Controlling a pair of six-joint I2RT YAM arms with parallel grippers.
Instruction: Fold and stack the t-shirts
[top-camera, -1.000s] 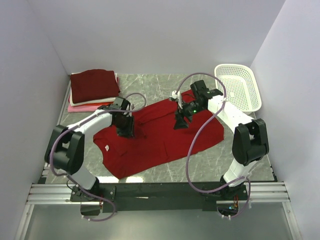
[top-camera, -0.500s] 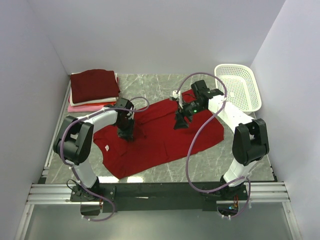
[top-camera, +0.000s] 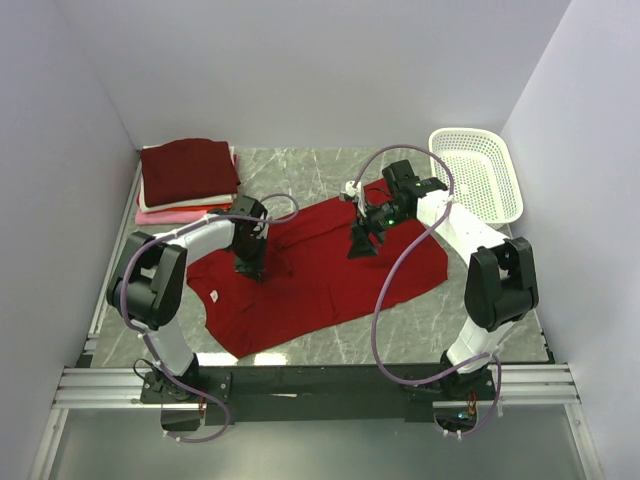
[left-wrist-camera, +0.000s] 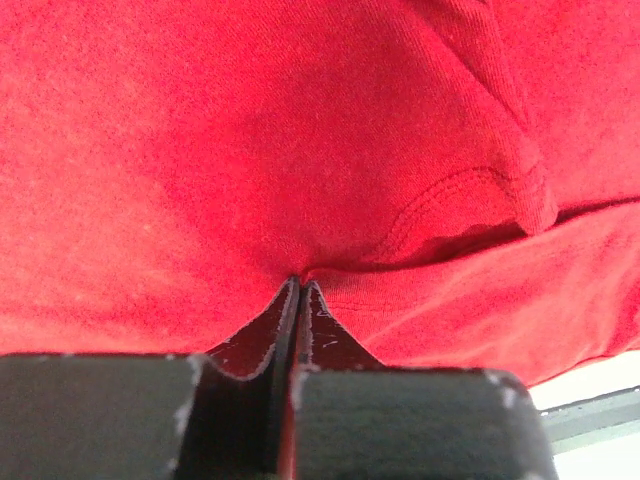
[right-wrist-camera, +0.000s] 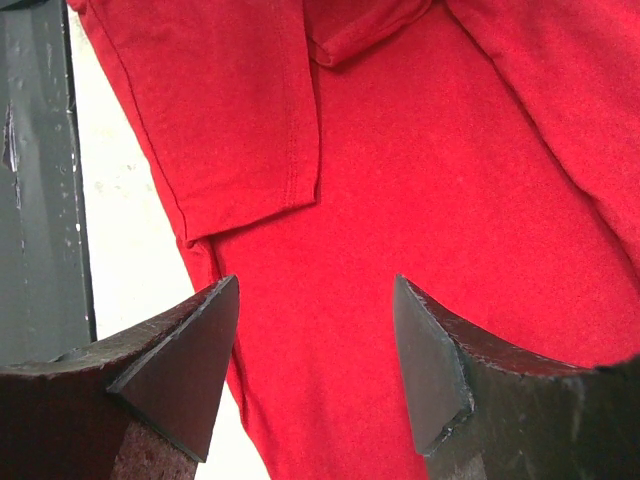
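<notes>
- Grip is on now: your left pincer (left-wrist-camera: 298, 283) goes from half open a second ago to pinched flat. The wrist view shows a pucker of the red t-shirt (top-camera: 320, 275) caught right at the tips, just beside a hemmed sleeve edge.
- Left elbow also swings in toward the base over that second, while the pincer itself barely shifts on the cloth.
- Your right pincer (right-wrist-camera: 315, 287) does nothing new: same spot over the far side of the shirt, jaws wide, nothing between them.
- Shirt is still spread flat in the middle of the counter (top-camera: 300, 165), only its sleeves folded in. The folded stack (top-camera: 188, 172) sits in the far left corner, well apart, and the basket (top-camera: 478, 178) is off at the far right.
- So I'd say you're only adjusting the cloth for now: one side is pinched, and the other still needs grabbing before you lift.
</notes>
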